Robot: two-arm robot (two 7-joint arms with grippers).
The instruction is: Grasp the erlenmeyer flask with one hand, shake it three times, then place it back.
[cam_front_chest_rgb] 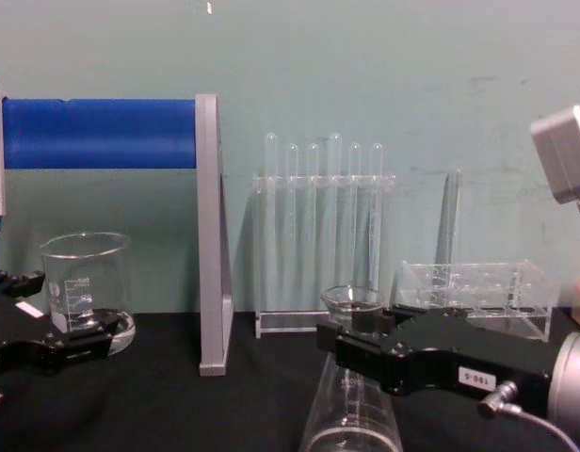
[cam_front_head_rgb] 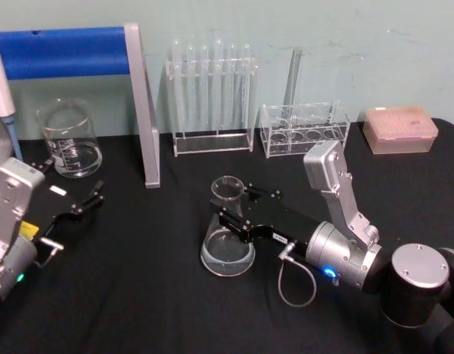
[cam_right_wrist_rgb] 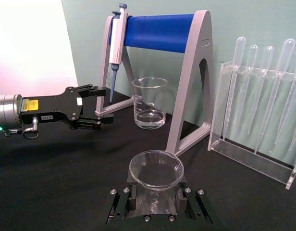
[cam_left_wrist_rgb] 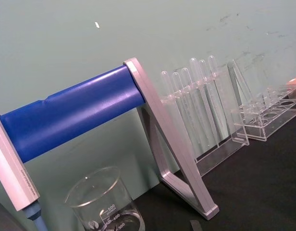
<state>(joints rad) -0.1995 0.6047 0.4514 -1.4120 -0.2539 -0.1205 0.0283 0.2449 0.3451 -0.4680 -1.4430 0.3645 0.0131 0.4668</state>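
Erlenmeyer flask (cam_front_head_rgb: 228, 240) upright on the black table (cam_front_head_rgb: 138, 295), long axis vertical, mouth up. Neck clenched between right gripper (cam_front_head_rgb: 228, 209) jaws (reaching in from 4 o'clock). Left gripper (cam_front_head_rgb: 91, 197) parked at 9 o'clock, fingers spread.

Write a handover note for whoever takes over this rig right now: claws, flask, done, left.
Right claw: closed around the neck of the erlenmeyer flask, whose base sits on the black table at centre.
Left claw: open, idle at the table's left, near the glass beaker.
Done: flask grasped. Whether any shakes have happened cannot be told.
Left: release, after whatever may remain of the lift, three shakes and set-back.
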